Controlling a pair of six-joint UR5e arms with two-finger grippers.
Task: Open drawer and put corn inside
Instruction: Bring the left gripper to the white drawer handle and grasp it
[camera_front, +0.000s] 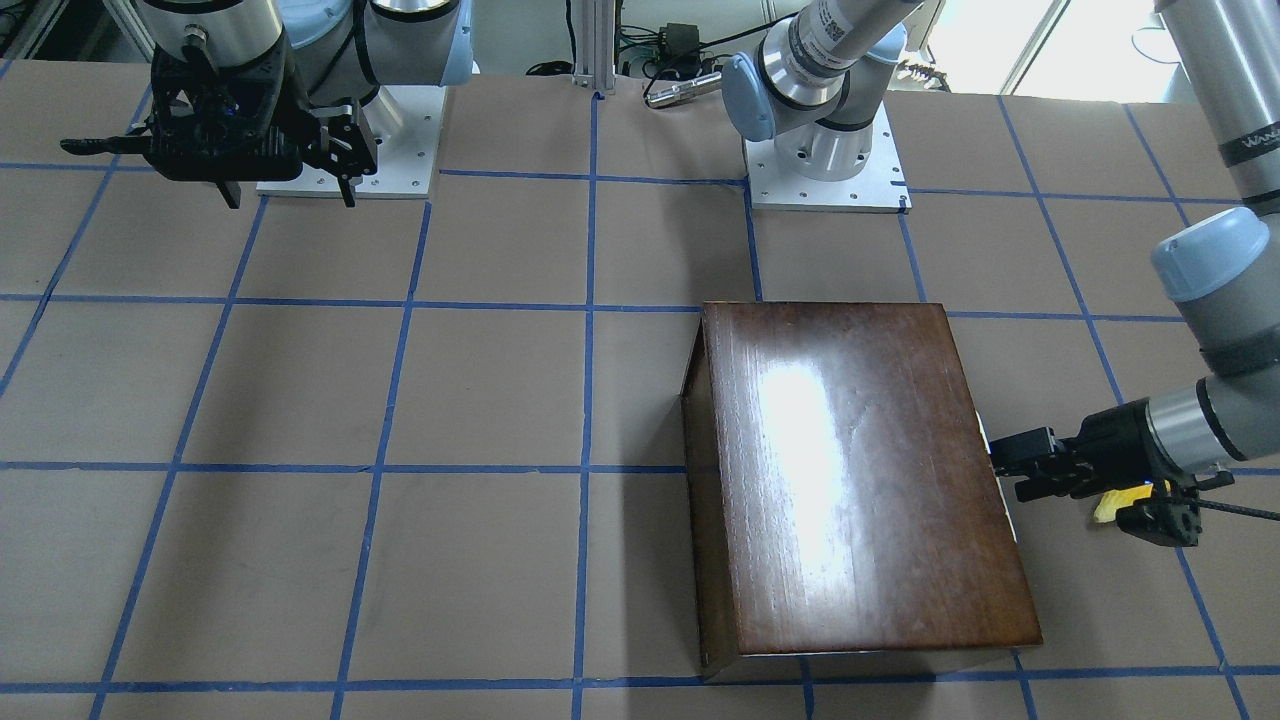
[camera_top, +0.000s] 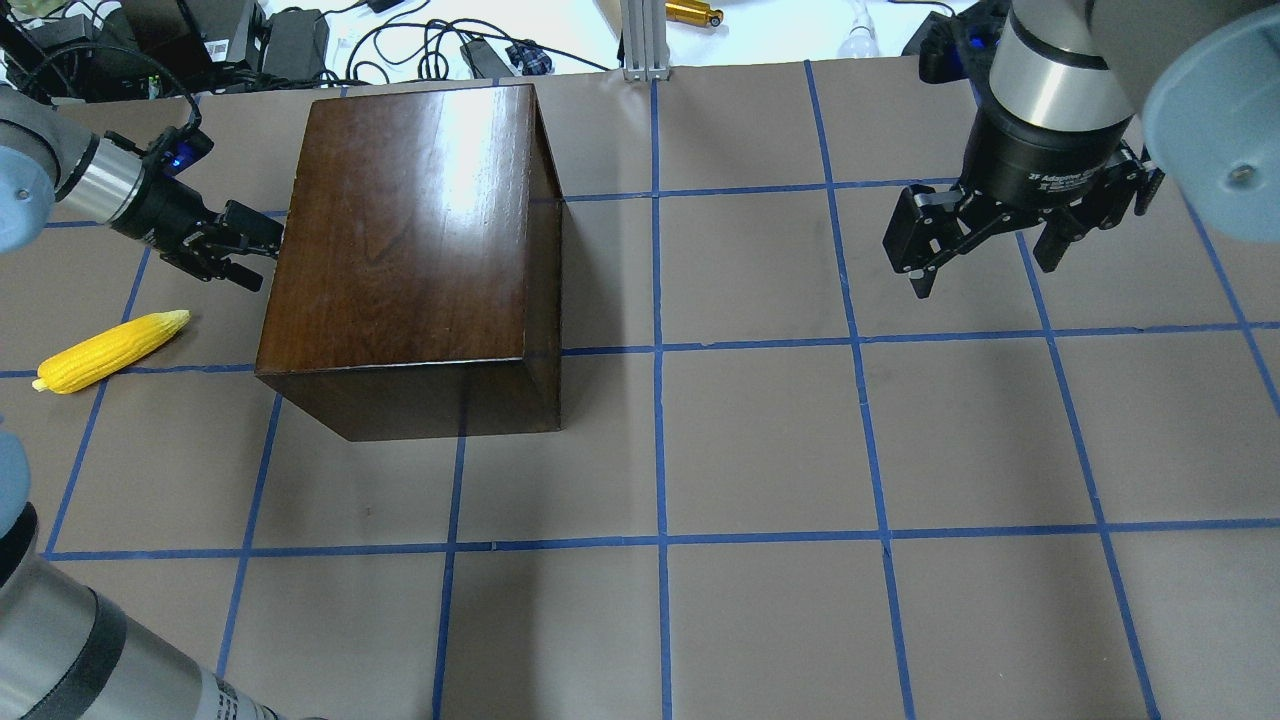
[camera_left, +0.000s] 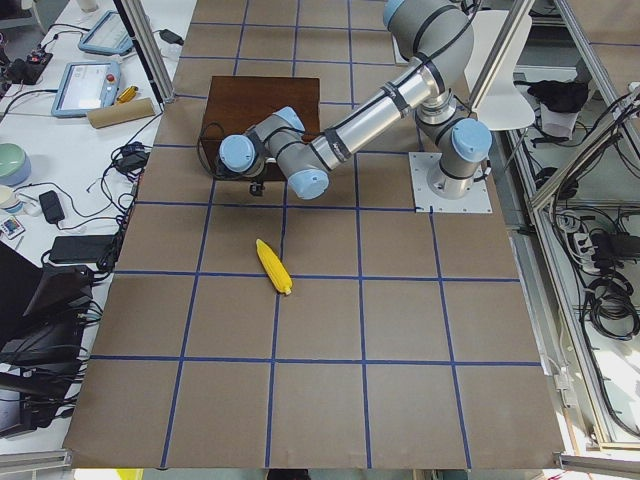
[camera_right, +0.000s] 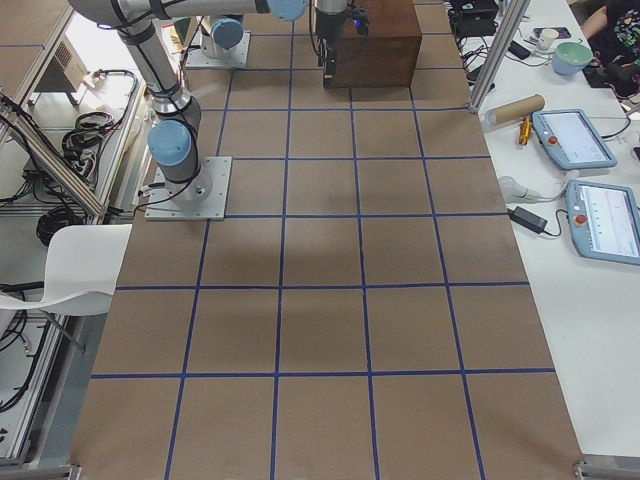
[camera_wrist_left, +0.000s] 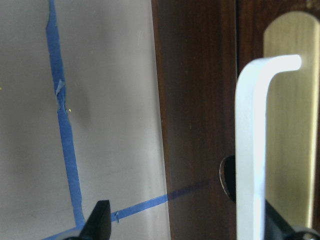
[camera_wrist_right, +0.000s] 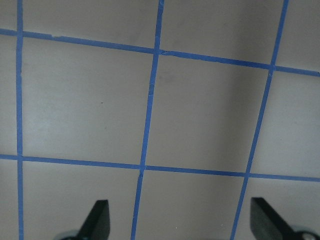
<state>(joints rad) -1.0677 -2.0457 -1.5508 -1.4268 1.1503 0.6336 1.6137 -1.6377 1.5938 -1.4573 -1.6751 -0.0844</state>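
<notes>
Tabletop (camera_top: 760, 440): brown paper cover, blue tape grid lines (camera_top: 660, 350) across it.
Far edge: aluminium extrusion post (camera_top: 645, 40), gold metal cylinder (camera_top: 695, 13) just beside it on white bench.
Far-left corner: black power bricks plus tangled cables (camera_top: 290, 40).
Side bench: blue-framed touchscreen pendant (camera_right: 572, 138), second one (camera_right: 605, 220) near it, cardboard tube (camera_right: 515, 108) lying close by, green bowl (camera_right: 575, 55) further along.
White plastic chair (camera_right: 75, 265) off tabletop, opposite long side.
</notes>
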